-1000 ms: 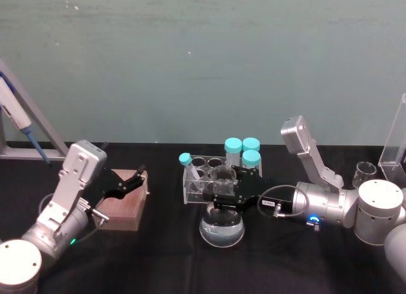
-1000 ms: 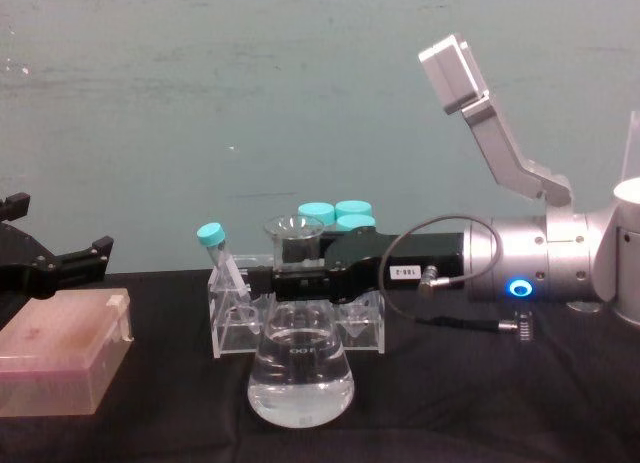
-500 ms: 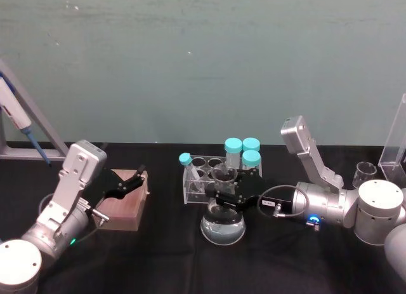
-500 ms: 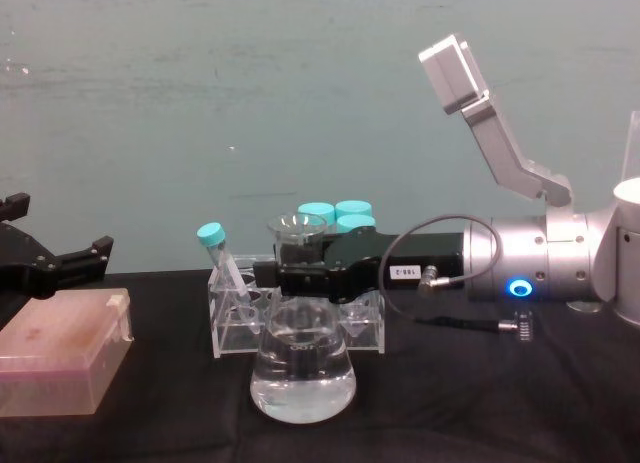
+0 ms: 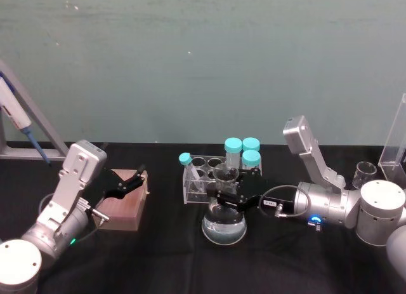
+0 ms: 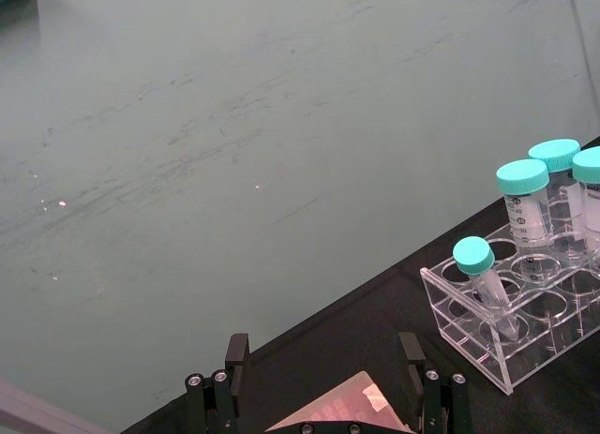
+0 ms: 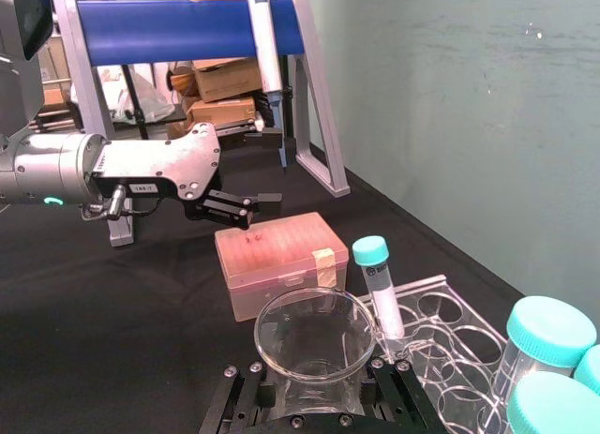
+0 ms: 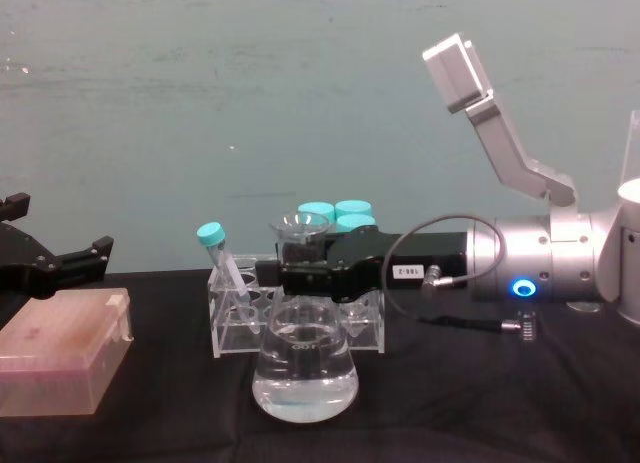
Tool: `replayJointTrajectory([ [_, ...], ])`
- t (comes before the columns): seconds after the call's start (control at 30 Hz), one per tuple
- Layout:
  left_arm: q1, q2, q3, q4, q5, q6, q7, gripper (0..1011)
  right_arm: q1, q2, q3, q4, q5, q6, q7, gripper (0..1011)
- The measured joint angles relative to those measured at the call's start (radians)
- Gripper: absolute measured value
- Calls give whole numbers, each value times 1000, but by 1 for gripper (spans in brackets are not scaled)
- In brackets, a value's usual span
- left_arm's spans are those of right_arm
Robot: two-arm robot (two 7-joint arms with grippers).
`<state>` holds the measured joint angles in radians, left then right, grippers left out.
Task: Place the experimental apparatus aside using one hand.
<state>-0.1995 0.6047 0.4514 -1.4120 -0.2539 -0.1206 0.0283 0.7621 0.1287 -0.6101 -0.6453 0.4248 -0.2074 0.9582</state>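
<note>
**Conical flask held at the neck by the right gripper, front centre of the table**

- Conical flask: upright, part-filled with clear liquid, standing just in front of the tube rack. Its base looks to sit at or barely above the black table; I cannot tell which.
- Right gripper: reaches in level from the right, fingers closed on the flask's neck just under the flared rim. A neck hold keeps the vessel vertical, presumably so the liquid does not slosh when it is carried aside.
- Rack: clear acrylic, holding blue-capped tubes, directly behind the flask, so a sideways carry needs to clear it.
- Left gripper: idle, fingers spread, poised over the pink tip box at the table's left.
- Small beaker: far right, well apart.
- Change: against the picture a second ago, the flask and gripper sit slightly further right, and the fingers have drawn in onto the neck.
</note>
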Motion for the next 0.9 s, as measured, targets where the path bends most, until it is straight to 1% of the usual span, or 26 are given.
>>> replayJointTrajectory([
  [0.27, 0, 0, 0, 0, 0, 0, 0, 1000, -8, 8, 8, -16, 3, 3, 1, 453],
  [0.53, 0, 0, 0, 0, 0, 0, 0, 1000, -27, 26, 16, -50, 11, 15, -4, 453],
  [0.7, 0, 0, 0, 0, 0, 0, 0, 1000, -45, 42, 22, -84, 20, 28, -14, 453],
  [0.77, 0, 0, 0, 0, 0, 0, 0, 1000, -59, 58, 25, -114, 25, 38, -23, 453],
  [0.9, 0, 0, 0, 0, 0, 0, 0, 1000, -78, 79, 29, -152, 31, 50, -40, 453],
])
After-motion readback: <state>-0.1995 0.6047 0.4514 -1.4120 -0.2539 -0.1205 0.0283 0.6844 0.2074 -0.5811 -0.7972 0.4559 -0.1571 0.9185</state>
